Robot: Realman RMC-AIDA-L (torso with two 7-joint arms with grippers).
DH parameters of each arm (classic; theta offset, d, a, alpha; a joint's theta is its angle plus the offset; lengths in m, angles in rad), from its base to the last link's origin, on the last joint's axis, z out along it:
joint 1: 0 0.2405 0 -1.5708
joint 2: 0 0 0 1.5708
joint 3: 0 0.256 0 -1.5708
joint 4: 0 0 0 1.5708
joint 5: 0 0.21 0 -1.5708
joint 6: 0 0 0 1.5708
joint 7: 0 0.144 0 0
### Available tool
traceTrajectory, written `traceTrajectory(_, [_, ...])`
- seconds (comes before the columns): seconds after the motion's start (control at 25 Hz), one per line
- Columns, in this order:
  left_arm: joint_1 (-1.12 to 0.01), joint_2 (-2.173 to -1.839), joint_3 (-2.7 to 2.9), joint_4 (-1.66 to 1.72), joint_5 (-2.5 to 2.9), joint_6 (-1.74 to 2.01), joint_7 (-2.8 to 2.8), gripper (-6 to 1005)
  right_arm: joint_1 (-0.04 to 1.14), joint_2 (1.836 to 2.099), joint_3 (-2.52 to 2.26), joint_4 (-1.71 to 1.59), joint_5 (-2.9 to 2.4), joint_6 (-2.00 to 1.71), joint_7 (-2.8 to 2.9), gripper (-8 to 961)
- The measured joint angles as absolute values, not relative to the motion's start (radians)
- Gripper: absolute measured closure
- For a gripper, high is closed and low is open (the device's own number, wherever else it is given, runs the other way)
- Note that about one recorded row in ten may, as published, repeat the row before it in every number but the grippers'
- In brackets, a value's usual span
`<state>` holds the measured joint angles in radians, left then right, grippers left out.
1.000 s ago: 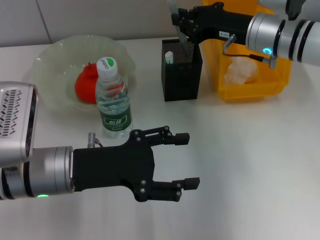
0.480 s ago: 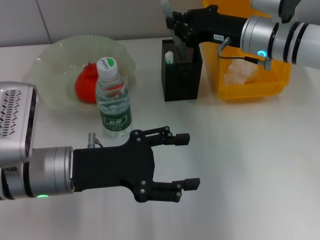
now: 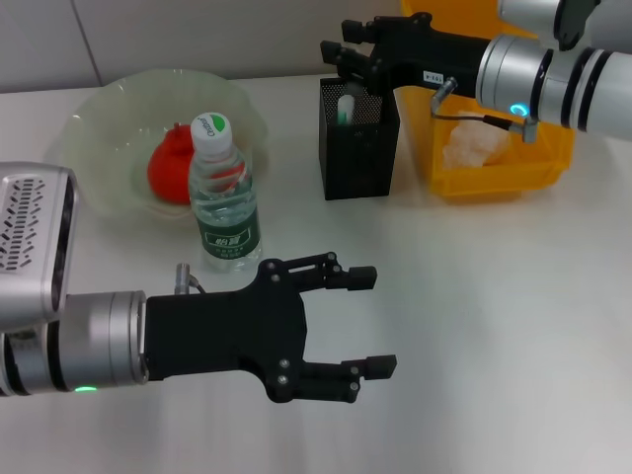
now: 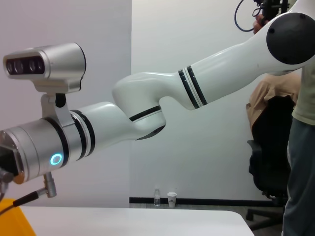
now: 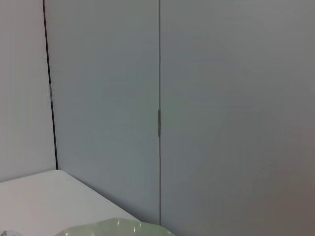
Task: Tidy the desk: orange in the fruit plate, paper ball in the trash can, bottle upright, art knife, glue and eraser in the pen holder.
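The orange [image 3: 170,170] lies in the pale green fruit plate [image 3: 104,118] at the back left. In front of it the bottle [image 3: 225,197] stands upright. The black mesh pen holder [image 3: 360,148] stands at the back centre, with the white glue stick [image 3: 346,107] poking up inside. My right gripper [image 3: 341,39] hovers just over the holder's rim, open and holding nothing. The paper ball [image 3: 474,143] rests in the yellow trash can [image 3: 494,183]. My left gripper [image 3: 380,321] hangs open over the near table, in front of the bottle. The art knife and eraser are hidden.
The trash can stands directly right of the pen holder, under my right forearm [image 3: 553,74]. That forearm [image 4: 147,105] also fills the left wrist view. The right wrist view holds a wall and the fruit plate's rim [image 5: 113,227].
The thin grey item that my right gripper held upright over the pen holder is gone from view. The gripper has opened and stays above the holder. My left arm has not moved.
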<state>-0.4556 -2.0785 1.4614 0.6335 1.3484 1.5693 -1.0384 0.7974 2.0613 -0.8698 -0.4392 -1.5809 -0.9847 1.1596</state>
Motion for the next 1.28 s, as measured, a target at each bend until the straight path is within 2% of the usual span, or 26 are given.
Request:
traceTrajectory(0.12, [-0.456,-2.079,1.468,0.634,1.348,1.569,-1.039,191,0.788,2.065,-0.870,-0.455,-1.580,-0.988,1.160,563])
traceTrajectory(0.36, [-0.455,-2.078,1.469,0.634,1.348,1.569,-1.037,191,0.739,2.076,-0.861,-0.536,-1.578,-1.051,1.172,430])
traceTrajectory(0.76, [-0.449,-2.070,1.444,0.633,1.348,1.561,-1.049,191,0.605,2.076,-0.872,-0.741,-1.564,-1.260,1.229,257])
traceTrajectory(0.96, [-0.445,-2.065,1.395,0.633,1.355,1.561,-1.067,191,0.561,2.077,-0.875,-0.808,-1.623,-1.332,1.265,124])
traceTrajectory(1.28, [-0.445,-2.055,1.348,0.633,1.388,1.558,-1.092,191,0.474,2.079,-0.957,-0.895,-1.751,-1.435,1.332,127])
